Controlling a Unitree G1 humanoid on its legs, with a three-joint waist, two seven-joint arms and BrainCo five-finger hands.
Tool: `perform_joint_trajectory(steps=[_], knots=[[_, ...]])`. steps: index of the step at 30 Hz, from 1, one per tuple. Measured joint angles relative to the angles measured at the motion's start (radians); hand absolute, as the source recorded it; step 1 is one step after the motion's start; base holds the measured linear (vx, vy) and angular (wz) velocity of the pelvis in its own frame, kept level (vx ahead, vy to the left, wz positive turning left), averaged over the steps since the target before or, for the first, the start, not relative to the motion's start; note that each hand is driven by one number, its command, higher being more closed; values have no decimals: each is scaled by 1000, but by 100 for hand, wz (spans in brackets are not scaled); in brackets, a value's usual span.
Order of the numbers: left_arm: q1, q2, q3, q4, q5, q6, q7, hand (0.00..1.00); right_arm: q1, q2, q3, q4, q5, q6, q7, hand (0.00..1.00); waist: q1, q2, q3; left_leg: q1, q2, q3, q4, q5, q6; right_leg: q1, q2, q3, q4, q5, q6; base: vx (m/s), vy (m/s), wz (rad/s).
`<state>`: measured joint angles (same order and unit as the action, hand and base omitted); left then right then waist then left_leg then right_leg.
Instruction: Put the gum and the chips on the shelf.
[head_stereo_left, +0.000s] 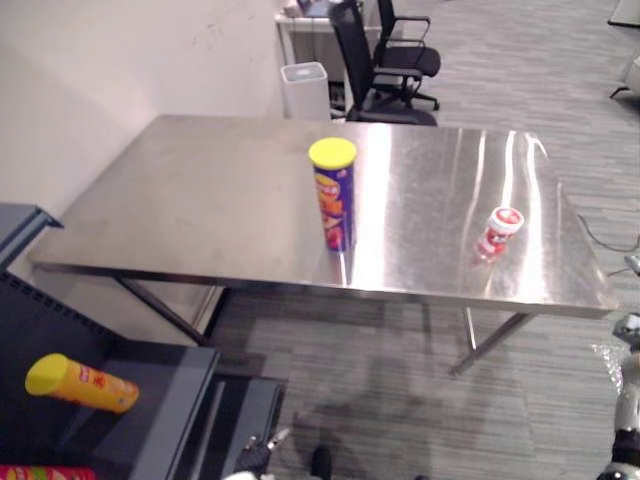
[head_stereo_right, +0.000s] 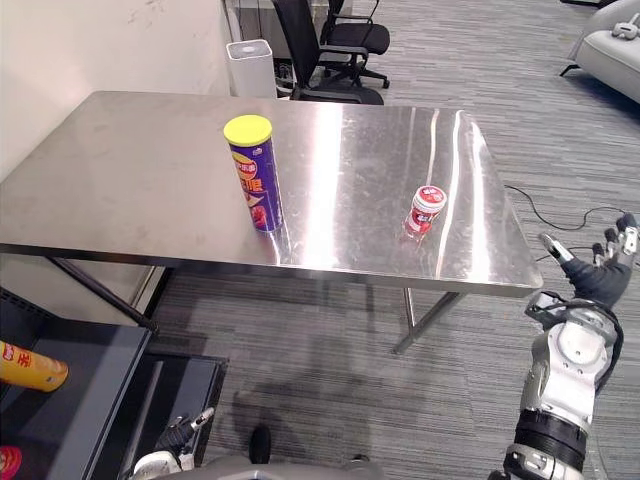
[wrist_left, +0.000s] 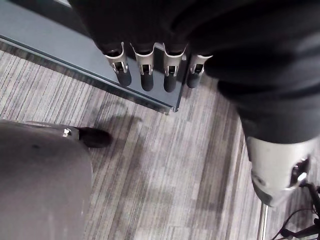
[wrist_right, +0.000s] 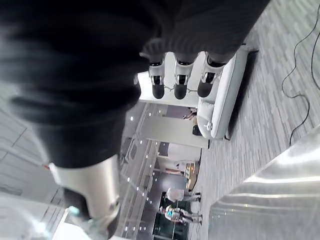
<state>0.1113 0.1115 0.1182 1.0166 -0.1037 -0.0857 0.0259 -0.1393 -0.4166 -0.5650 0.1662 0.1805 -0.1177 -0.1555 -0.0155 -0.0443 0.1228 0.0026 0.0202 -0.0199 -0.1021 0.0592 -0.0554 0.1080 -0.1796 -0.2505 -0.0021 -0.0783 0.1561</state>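
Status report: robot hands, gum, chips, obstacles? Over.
Left robot hand, right robot hand open, empty. Chips and gum standing on table, not yet shelved. Nothing near either.

The right hand (head_stereo_right: 598, 278) is lifted out at the robot's right side, on top of the silver-grey right arm (head_stereo_right: 558, 385), which rises steeply to it. Its fingers (head_stereo_right: 618, 240) are straight and spread, and its thumb (head_stereo_right: 552, 246) sticks out well apart from them; the hand holds nothing. The left hand (wrist_left: 150, 60) hangs low at the left side, fingers straight in a row, close together, pointing down, also empty.
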Motion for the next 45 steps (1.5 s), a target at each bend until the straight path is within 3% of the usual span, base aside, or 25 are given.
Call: perform_joint_trajectory(steps=[11, 24, 34, 45], knots=[[0, 11, -27, -3, -4, -4, -15, 0, -75, -66, 131, 140, -12, 2, 76, 0, -2, -4, 3, -19, -5, -2, -1, 5, 1, -18, 0, -2, 1, 1, 1, -4, -1, 0], [2, 15, -34, -24, -12, -15, -30, 0, -184, -118, 222, 283, -7, 5, 100, 0, -2, -21, 22, -30, -8, -12, -1, 6, 2, -24, -6, -16, -1, 3, 4, -3, -3, 2], [1, 27, -33, -45, -50, -22, -32, 0, -236, -121, 301, 281, -24, 4, 122, 0, -2, -38, 50, -40, -14, -8, -1, 7, 3, -36, -15, -21, 0, 20, 18, 0, 0, 0], [2, 28, -33, -62, -78, -24, -32, 0, -255, -161, 358, 281, -26, 4, 122, 0, -1, -33, 72, -88, -11, -20, -1, 16, 6, -80, -9, -39, -1, 56, 10, -25, 10, 2]])
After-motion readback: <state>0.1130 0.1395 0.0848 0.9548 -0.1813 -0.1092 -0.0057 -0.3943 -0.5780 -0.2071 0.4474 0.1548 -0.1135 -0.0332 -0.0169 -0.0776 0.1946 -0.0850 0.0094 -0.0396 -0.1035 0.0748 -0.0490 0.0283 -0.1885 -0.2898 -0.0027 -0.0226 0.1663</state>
